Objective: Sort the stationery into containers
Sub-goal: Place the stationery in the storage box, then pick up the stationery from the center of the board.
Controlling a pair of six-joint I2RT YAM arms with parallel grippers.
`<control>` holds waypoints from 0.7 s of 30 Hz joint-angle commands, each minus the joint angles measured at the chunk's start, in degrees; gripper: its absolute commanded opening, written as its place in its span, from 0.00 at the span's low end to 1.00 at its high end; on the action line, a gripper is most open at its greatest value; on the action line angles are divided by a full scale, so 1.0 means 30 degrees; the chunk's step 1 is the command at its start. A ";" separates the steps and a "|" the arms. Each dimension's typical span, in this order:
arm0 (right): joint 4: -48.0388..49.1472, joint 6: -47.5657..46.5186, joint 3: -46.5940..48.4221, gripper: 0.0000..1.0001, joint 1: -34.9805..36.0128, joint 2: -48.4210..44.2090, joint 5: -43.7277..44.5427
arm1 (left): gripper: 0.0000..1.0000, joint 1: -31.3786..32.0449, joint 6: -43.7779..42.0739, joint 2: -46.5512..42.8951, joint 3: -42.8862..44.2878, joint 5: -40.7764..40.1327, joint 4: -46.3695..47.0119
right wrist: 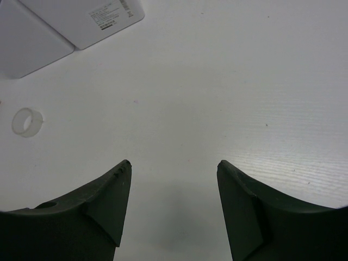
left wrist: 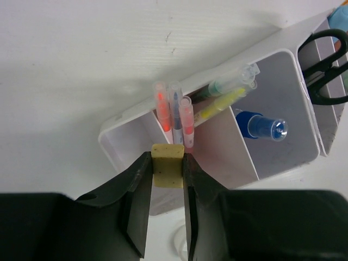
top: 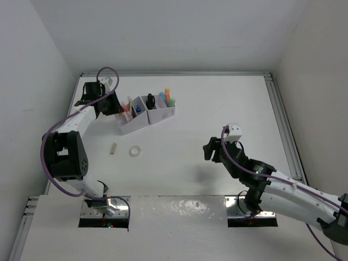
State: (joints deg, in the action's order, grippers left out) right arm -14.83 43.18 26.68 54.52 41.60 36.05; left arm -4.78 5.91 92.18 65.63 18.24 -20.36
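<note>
My left gripper [left wrist: 167, 156] is shut on a small pale yellow block [left wrist: 167, 169] and holds it over the left end of the lilac-white organiser [left wrist: 122, 138]. In the top view this gripper [top: 116, 105] hangs at the organiser's [top: 137, 124] left end. Pens with orange and pink caps [left wrist: 175, 111] stand in the second compartment from the left, and a blue-capped bottle [left wrist: 263, 126] lies in the one beside it. Black scissors [left wrist: 326, 57] are further right. A clear tape ring [top: 135, 151] lies on the table. My right gripper [top: 212, 148] is open and empty above bare table [right wrist: 174, 168].
A small beige stick [top: 113, 148] lies left of the tape ring. Orange, blue and green pieces [top: 168, 98] stand in the organiser's right compartment. The tape ring [right wrist: 26, 121] and the organiser's base [right wrist: 81, 22] show in the right wrist view. Walls enclose the table.
</note>
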 commanded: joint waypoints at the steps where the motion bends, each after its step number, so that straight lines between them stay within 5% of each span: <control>1: 0.0022 0.0138 0.0394 0.63 0.0019 -0.0158 0.0551 | 0.00 0.0215 0.0461 0.0209 -0.0049 -0.0688 0.1133; 8: -0.0272 -0.0066 0.0659 0.64 -0.0009 -0.0099 0.0697 | 0.31 0.0245 -0.0183 0.0736 -0.0050 -0.1275 0.0549; 15: -0.0271 -0.0184 0.0805 0.64 0.0019 -0.0069 0.0639 | 0.49 0.0419 -0.1032 0.0212 0.1441 -0.1800 -0.0478; 18: -0.0389 -0.0184 0.0863 0.64 0.0019 -0.0069 0.0639 | 0.48 0.0567 -0.1793 -0.0812 0.2176 -0.2415 -0.1238; 21: -0.0593 -0.0184 0.1039 0.64 0.0019 -0.0069 0.0639 | 0.34 0.0567 -0.3898 -0.2043 0.2265 -0.2740 -0.3460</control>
State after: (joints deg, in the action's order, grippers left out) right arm -16.86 43.11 26.85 54.52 41.65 37.04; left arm -3.70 0.36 92.18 69.65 11.79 -25.65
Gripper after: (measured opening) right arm 0.640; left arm 0.362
